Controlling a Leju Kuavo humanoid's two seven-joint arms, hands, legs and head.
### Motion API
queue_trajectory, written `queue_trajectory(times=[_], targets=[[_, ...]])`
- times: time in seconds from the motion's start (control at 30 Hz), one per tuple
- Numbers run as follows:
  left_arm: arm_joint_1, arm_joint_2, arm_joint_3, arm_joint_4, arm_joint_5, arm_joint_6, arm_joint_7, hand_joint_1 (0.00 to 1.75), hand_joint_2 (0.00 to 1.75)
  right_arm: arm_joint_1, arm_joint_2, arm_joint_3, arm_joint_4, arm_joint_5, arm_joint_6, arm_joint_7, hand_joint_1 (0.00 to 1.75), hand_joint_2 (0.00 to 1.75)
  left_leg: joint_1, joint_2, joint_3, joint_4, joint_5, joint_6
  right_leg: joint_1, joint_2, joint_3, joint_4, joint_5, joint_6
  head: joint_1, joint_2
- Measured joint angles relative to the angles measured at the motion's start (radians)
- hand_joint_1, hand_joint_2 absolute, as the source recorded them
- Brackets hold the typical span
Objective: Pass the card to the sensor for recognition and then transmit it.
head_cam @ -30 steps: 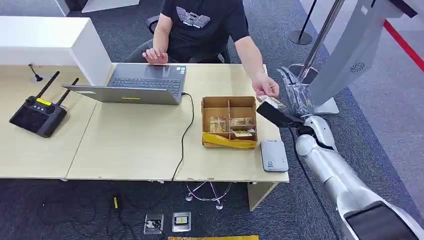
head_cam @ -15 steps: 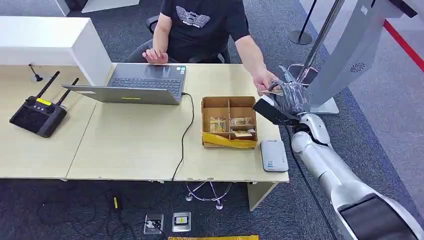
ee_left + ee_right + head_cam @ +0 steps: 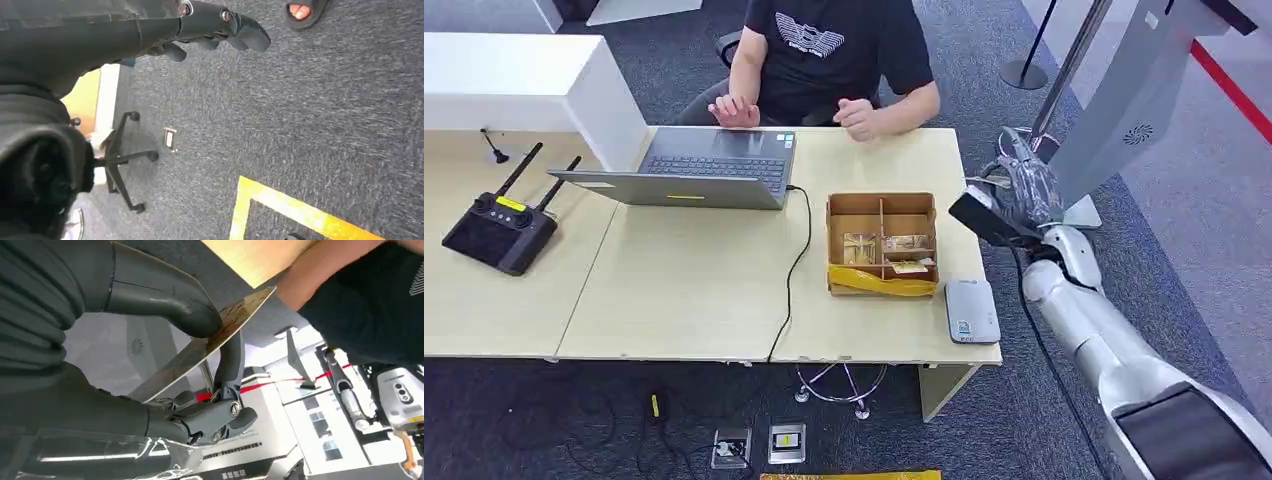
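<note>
At the left of the head view, a black remote controller (image 3: 499,228) lies on the desk (image 3: 684,290), apart from the work area. An open laptop (image 3: 694,168) sits at upper centre, in front of a seated person (image 3: 829,50) whose hands are drawn close to the body, clear of the robot.

At centre, a partitioned cardboard box (image 3: 882,243) holds more cards, within reach of the right arm. Below and right of it, the grey sensor (image 3: 971,311) lies flat near the desk's corner, face up, probably so that a card can be lowered over it.

At right, the right hand (image 3: 1022,192) pinches the card (image 3: 210,342) between thumb and a finger, one edge protruding for presentation. The card is well above the sensor; recognition appears not yet done.

The left hand (image 3: 210,35) hangs over carpet, fingers loosely curled, holding nothing.
</note>
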Motion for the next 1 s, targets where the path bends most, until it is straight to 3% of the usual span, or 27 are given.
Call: queue_trajectory(times=[0.4,0.73,1.0], targets=[[0.002,-0.014,0.003,0.001,0.006,0.000,0.011,0.00,0.00,0.106,-0.078,0.000,0.001,-0.023,-0.008,-0.002,1.75,1.75,0.000,0.000,0.000,0.000,-0.001,-0.001,0.000,0.001,0.000,0.000,0.000,0.000,0.000,0.000],[0.001,-0.019,0.003,0.001,0.002,0.000,0.020,0.00,0.00,0.172,-0.089,0.008,-0.001,-0.039,0.001,-0.007,1.75,1.75,0.000,0.001,0.000,0.000,-0.001,-0.001,0.000,0.002,0.000,0.000,0.000,0.000,0.000,0.000],[0.000,-0.019,0.003,0.002,-0.010,0.000,0.038,0.00,0.00,0.255,-0.106,0.015,-0.072,-0.108,0.055,0.032,1.75,1.75,0.000,0.001,0.000,0.000,-0.001,-0.001,0.000,0.002,0.000,0.000,0.000,0.000,0.000,0.000]])
